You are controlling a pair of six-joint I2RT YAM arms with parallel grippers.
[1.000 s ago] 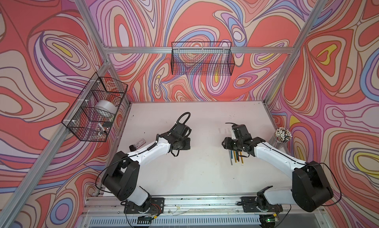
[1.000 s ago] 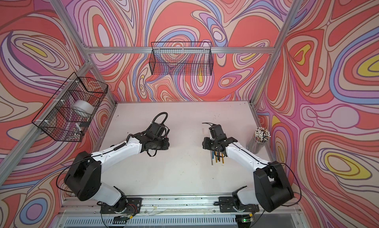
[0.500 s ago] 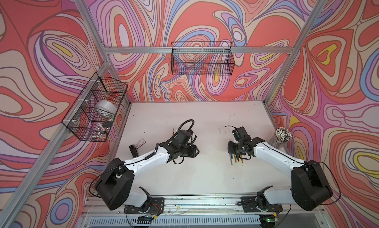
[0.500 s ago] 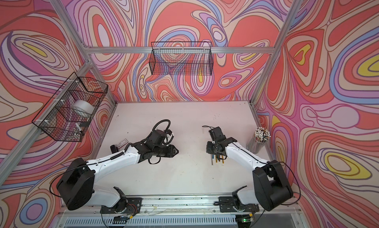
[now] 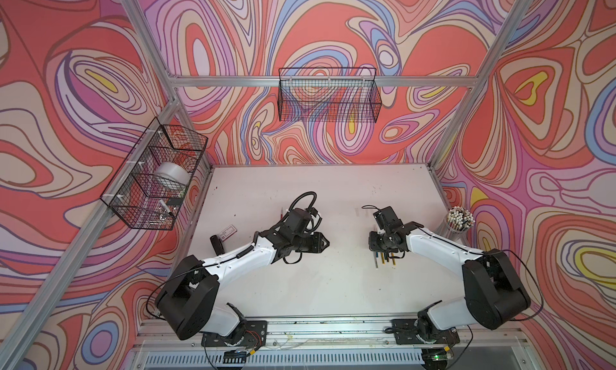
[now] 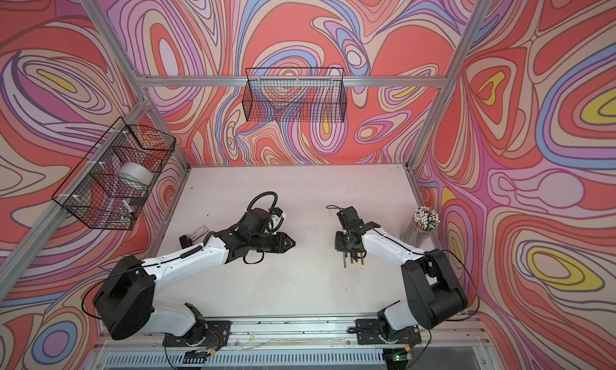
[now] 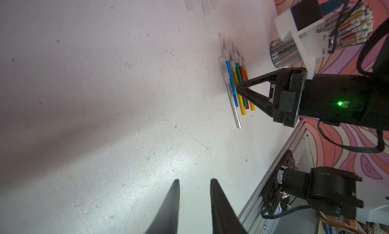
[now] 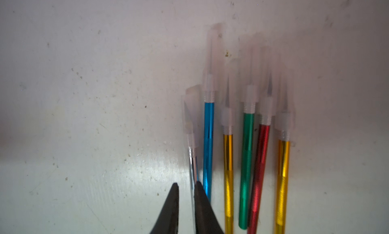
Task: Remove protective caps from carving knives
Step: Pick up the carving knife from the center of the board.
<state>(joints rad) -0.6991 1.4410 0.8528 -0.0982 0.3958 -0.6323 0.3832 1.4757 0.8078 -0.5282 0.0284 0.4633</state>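
since a second ago our left gripper (image 5: 326,243) has swung toward mid-table (both top views). left wrist view: its jaws parted, empty; three loose protective caps (image 7: 205,3) lie beyond six carving knives (image 7: 231,81) on the table (image 7: 105,96), the right gripper (image 7: 239,89) upon them. right wrist view: jaws narrowed around the silver knife (image 8: 193,165); whether pinched, we cannot tell. all six capped. step: pick-up; next, we judge, lift it and offer its cap (image 8: 190,115) leftward.

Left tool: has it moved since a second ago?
Yes. In a top view the left tool has shifted farther from the small card, toward the carving knives.
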